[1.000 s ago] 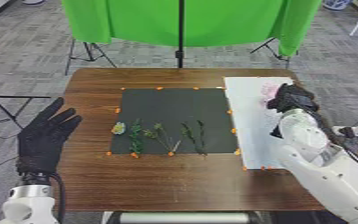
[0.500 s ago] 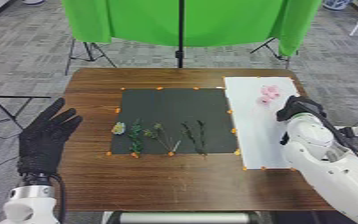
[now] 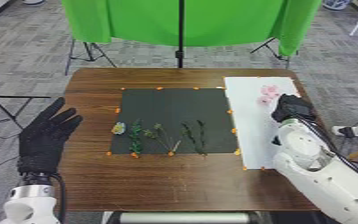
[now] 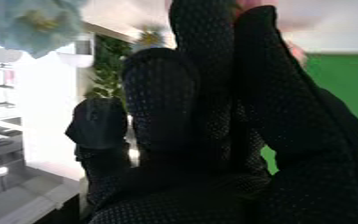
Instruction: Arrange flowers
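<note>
Pink flwrs point(image 3: 270, 91) lay on white sheet point(image 3: 254, 130), nr R hand point(image 3: 294, 106) | its fingers were curled, no hold seen | L hand point(image 3: 47, 136) open | flwrs prob. light, soft, squashable; low pinch seemed best

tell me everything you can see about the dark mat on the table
The dark mat is a plain, nearly black, roughly square sheet, apparently thin and matte. It lies flat on the brown table, with small orange markers along its edges. Green sprigs and dark stems lie on its near part, and a pale flower sits at its left edge. The white sheet lies along its right side.
</note>
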You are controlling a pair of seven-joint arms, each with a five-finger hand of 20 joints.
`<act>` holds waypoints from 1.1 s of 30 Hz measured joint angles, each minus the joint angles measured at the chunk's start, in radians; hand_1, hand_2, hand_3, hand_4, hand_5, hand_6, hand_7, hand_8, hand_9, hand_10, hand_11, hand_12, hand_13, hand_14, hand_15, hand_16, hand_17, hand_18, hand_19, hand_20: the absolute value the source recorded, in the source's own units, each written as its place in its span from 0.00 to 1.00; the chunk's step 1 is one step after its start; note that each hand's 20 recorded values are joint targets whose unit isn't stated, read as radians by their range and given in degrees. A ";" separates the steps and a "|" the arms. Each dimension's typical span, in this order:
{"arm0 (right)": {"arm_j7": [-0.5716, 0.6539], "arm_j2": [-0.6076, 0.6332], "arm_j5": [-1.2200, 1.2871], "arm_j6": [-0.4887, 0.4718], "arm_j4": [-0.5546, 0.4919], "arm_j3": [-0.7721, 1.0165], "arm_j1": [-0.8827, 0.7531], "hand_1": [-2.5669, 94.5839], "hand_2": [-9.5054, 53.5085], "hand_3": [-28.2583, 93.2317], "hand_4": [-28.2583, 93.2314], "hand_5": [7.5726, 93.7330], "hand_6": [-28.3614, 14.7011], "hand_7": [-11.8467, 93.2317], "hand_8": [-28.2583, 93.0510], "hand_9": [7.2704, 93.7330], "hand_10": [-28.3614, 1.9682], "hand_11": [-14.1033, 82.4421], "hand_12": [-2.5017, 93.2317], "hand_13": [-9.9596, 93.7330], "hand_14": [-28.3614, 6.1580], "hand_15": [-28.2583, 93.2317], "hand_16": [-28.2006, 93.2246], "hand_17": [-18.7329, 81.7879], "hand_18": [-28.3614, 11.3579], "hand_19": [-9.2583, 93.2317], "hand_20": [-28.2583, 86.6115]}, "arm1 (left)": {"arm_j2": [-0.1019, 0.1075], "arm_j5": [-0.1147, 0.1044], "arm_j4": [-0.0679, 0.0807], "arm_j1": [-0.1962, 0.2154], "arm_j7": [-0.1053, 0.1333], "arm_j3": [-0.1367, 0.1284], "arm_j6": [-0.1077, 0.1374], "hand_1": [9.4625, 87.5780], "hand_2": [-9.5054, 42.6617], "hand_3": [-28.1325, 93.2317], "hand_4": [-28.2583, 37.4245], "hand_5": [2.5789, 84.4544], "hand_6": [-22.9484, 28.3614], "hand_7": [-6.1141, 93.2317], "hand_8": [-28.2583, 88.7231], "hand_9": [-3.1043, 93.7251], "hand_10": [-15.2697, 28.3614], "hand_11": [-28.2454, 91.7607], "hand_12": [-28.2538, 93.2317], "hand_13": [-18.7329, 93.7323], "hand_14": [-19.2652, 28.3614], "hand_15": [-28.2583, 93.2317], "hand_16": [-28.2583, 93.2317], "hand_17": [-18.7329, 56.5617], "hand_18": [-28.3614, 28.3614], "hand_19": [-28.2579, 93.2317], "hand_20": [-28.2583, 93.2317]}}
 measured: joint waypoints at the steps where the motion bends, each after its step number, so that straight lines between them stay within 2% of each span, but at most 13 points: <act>1: -0.008 0.003 -0.005 0.006 -0.015 0.001 -0.008 0.63 0.00 0.80 0.00 0.95 0.69 0.27 0.26 1.00 0.77 0.35 0.37 0.87 0.68 0.78 0.39 0.54 0.06 1.00 0.74 | 0.000 0.000 0.000 0.001 0.000 -0.001 0.000 0.20 0.36 0.86 0.12 0.46 0.65 0.19 0.17 0.42 0.82 0.47 0.34 0.40 0.95 0.69 0.17 0.14 0.91 0.64 0.44; 6: -0.058 0.006 -0.046 0.024 -0.081 -0.040 0.006 0.63 0.00 0.80 0.00 0.95 0.69 0.26 0.26 1.00 0.76 0.35 0.36 0.88 0.68 0.78 0.40 0.54 0.05 1.00 0.74 | 0.000 0.000 0.000 0.005 0.001 -0.006 0.000 0.20 0.36 0.86 0.12 0.46 0.65 0.19 0.17 0.42 0.82 0.47 0.34 0.40 0.95 0.69 0.17 0.14 0.91 0.64 0.44; 11: -0.145 -0.052 -0.054 0.055 -0.085 -0.173 0.128 0.62 0.00 0.81 0.00 0.95 0.69 0.26 0.27 1.00 0.76 0.35 0.36 0.87 0.67 0.78 0.40 0.54 0.06 1.00 0.75 | 0.004 0.000 -0.001 0.006 0.001 -0.010 0.000 0.20 0.36 0.86 0.12 0.46 0.65 0.19 0.17 0.42 0.82 0.47 0.34 0.40 0.95 0.69 0.17 0.14 0.91 0.64 0.44; 15: -0.247 -0.181 -0.047 0.056 -0.026 -0.273 0.244 0.61 0.00 0.81 0.00 0.95 0.69 0.26 0.27 1.00 0.75 0.36 0.36 0.86 0.67 0.79 0.41 0.53 0.07 1.00 0.75 | 0.005 0.000 -0.001 0.005 0.001 -0.010 0.000 0.20 0.36 0.86 0.12 0.46 0.65 0.19 0.17 0.42 0.82 0.47 0.34 0.40 0.95 0.69 0.17 0.14 0.91 0.64 0.44; 19: -0.327 -0.358 -0.047 0.044 0.097 -0.339 0.335 0.61 0.00 0.80 0.00 0.93 0.70 0.27 0.27 1.00 0.74 0.36 0.38 0.84 0.65 0.81 0.41 0.52 0.09 1.00 0.75 | 0.009 0.003 -0.001 -0.003 -0.002 -0.007 -0.002 0.20 0.36 0.86 0.12 0.46 0.65 0.19 0.17 0.42 0.82 0.47 0.34 0.40 0.95 0.69 0.17 0.14 0.91 0.64 0.44; 21: -0.330 -0.446 -0.045 0.011 0.148 -0.340 0.357 0.61 0.00 0.80 0.00 0.93 0.71 0.27 0.26 1.00 0.74 0.36 0.38 0.83 0.65 0.82 0.41 0.51 0.09 1.00 0.75 | 0.015 0.007 0.002 -0.019 -0.010 0.001 -0.006 0.20 0.36 0.86 0.12 0.46 0.65 0.19 0.17 0.42 0.82 0.47 0.34 0.40 0.95 0.69 0.17 0.14 0.91 0.64 0.44; 25: -0.280 -0.564 -0.026 -0.040 0.197 -0.390 0.403 0.63 0.00 0.77 0.00 0.92 0.74 0.26 0.24 0.99 0.73 0.38 0.38 0.82 0.64 0.83 0.40 0.51 0.10 1.00 0.75 | 0.027 0.015 0.030 -0.091 -0.024 0.042 -0.021 0.20 0.36 0.86 0.12 0.46 0.65 0.19 0.17 0.43 0.82 0.47 0.34 0.40 0.95 0.69 0.17 0.14 0.91 0.64 0.44; 27: -0.265 -0.595 -0.018 -0.042 0.207 -0.427 0.426 0.63 0.00 0.75 0.00 0.92 0.75 0.25 0.24 0.98 0.72 0.40 0.37 0.82 0.63 0.84 0.40 0.50 0.10 1.00 0.75 | 0.031 0.016 0.039 -0.125 -0.026 0.053 -0.026 0.20 0.36 0.86 0.12 0.46 0.65 0.19 0.17 0.43 0.82 0.47 0.34 0.40 0.95 0.69 0.17 0.14 0.91 0.64 0.44; 30: -0.266 -0.623 -0.007 -0.041 0.215 -0.463 0.444 0.65 0.00 0.71 0.00 0.91 0.77 0.25 0.23 0.96 0.70 0.43 0.35 0.81 0.63 0.84 0.40 0.50 0.11 1.00 0.75 | 0.035 0.017 0.042 -0.155 -0.028 0.053 -0.034 0.20 0.36 0.86 0.12 0.46 0.65 0.19 0.17 0.43 0.82 0.47 0.34 0.40 0.95 0.69 0.17 0.14 0.91 0.64 0.44; 33: -0.266 -0.632 -0.003 -0.030 0.232 -0.506 0.462 0.65 0.00 0.68 0.00 0.89 0.78 0.23 0.22 0.94 0.68 0.48 0.30 0.80 0.62 0.85 0.40 0.50 0.13 1.00 0.75 | 0.037 0.018 0.042 -0.164 -0.028 0.051 -0.041 0.20 0.36 0.86 0.12 0.46 0.65 0.19 0.17 0.43 0.82 0.47 0.34 0.40 0.95 0.69 0.17 0.14 0.91 0.64 0.44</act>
